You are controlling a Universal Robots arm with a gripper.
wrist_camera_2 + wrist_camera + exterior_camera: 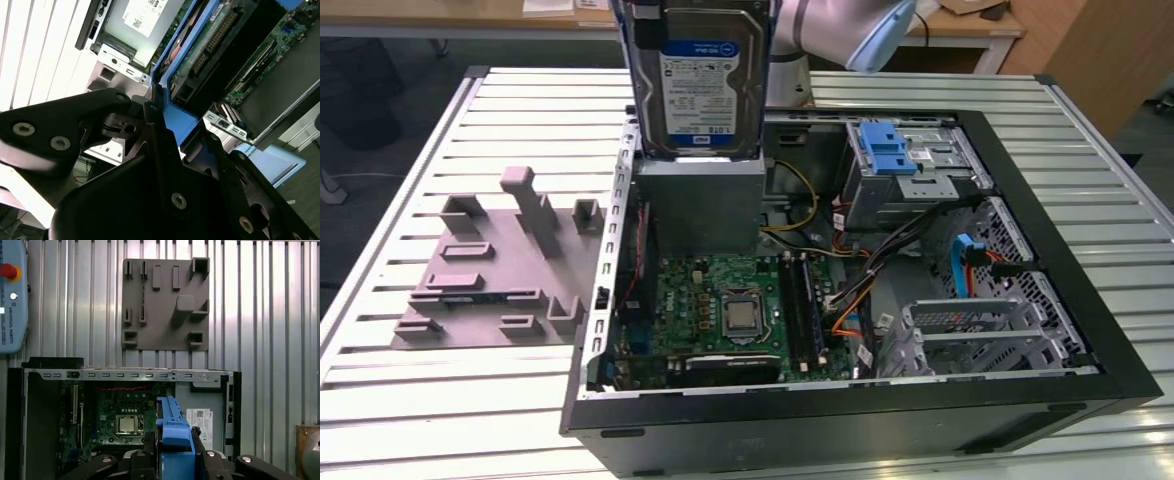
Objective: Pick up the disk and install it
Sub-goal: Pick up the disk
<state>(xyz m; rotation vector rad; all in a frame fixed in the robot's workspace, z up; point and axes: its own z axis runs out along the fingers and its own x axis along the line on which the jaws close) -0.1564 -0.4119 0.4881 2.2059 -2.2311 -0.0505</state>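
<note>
The gripper (pixel 174 444) pinches the disk (pixel 700 75) by its blue frame, one finger pressed on each side. The disk hangs upright, its label facing the exterior view, over the open computer case (pixel 854 425). Beside the case, on the exterior view's left, a grey moulded tray (pixel 480 270) lies on the slatted table (pixel 440 400).

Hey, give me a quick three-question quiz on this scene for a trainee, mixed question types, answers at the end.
1. True or false: the gripper is open and empty.
2. Relative to the open computer case, the disk is: A lying inside it, B held upright above it, C flat beside it.
3. What colour is the bracket framing the disk?
Key: 1 false; 2 B; 3 blue.
</note>
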